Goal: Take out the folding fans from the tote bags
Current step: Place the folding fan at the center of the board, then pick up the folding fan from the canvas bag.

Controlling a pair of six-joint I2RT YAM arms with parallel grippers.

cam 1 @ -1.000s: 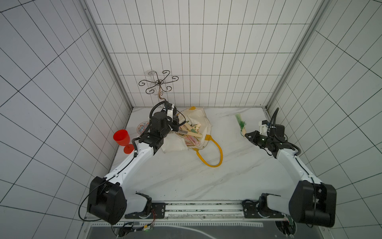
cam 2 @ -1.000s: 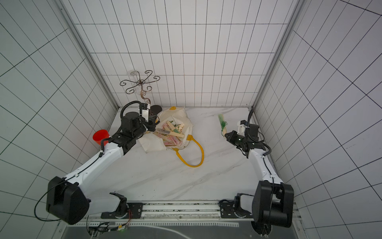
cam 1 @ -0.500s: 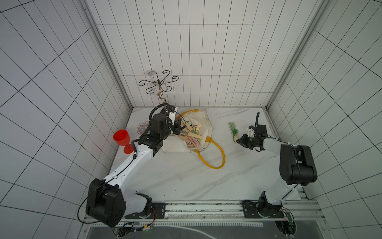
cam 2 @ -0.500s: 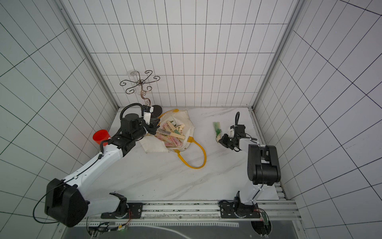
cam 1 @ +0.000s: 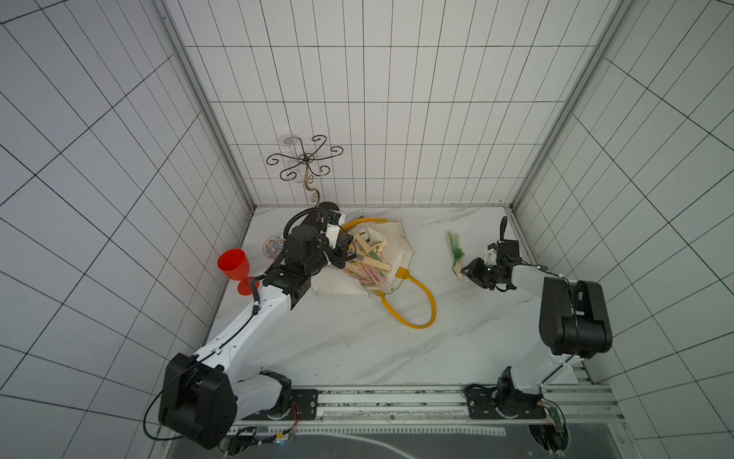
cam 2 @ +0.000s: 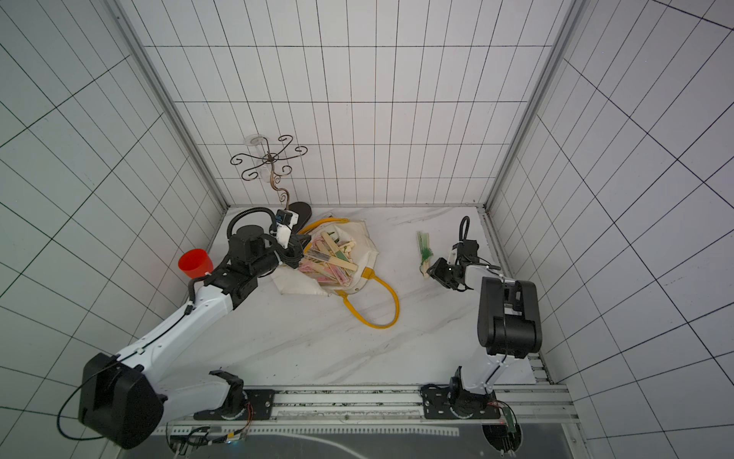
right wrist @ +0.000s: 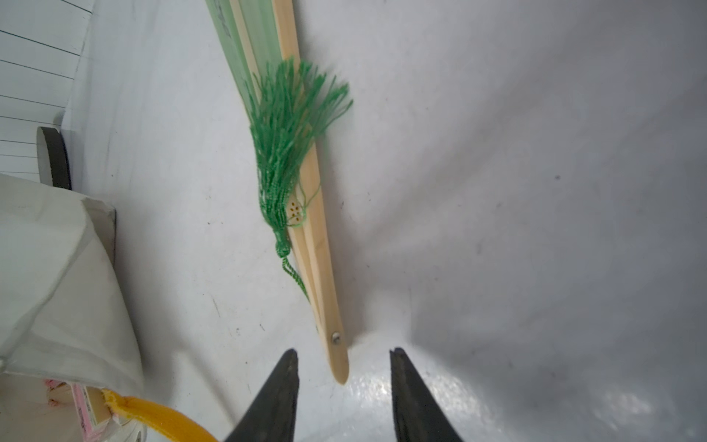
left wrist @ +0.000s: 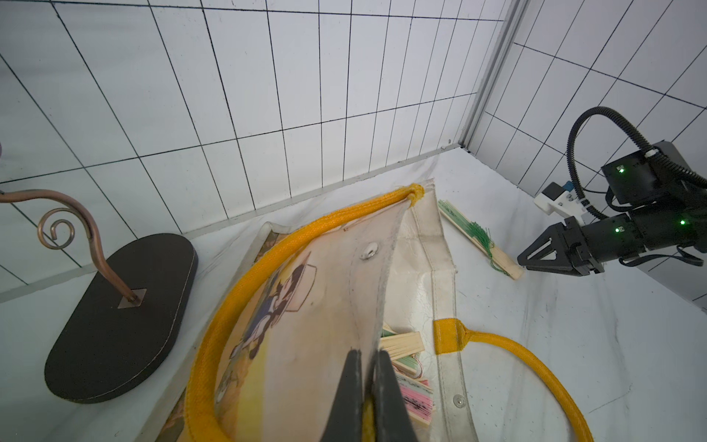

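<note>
The cream tote bag point(cam 1: 398, 237) point(cam 2: 366, 243) lies on the marble table with its mouth held up. Several closed folding fans point(cam 1: 371, 258) point(cam 2: 337, 258) point(left wrist: 401, 342) show inside. My left gripper point(left wrist: 366, 352) point(cam 1: 345, 248) is shut on the bag's upper rim point(left wrist: 382, 291). One green-tasselled fan point(cam 1: 455, 250) point(cam 2: 424, 250) point(right wrist: 306, 191) lies flat on the table to the right of the bag. My right gripper point(right wrist: 343, 349) point(cam 1: 470, 270) is open, low over the table. The fan's pivot end sits between its fingertips without touching them.
A red goblet point(cam 1: 234, 266) and a small patterned dish point(cam 1: 274, 242) stand left of the bag. A scrolled metal stand on a dark oval base point(left wrist: 114, 317) is behind it. The bag's yellow handle loop point(cam 1: 413, 306) lies toward the table's middle. Tiled walls close three sides.
My right arm swung in and lowered the green fan to the table, then its jaws opened and let it go. The left gripper kept hold of the bag rim.
</note>
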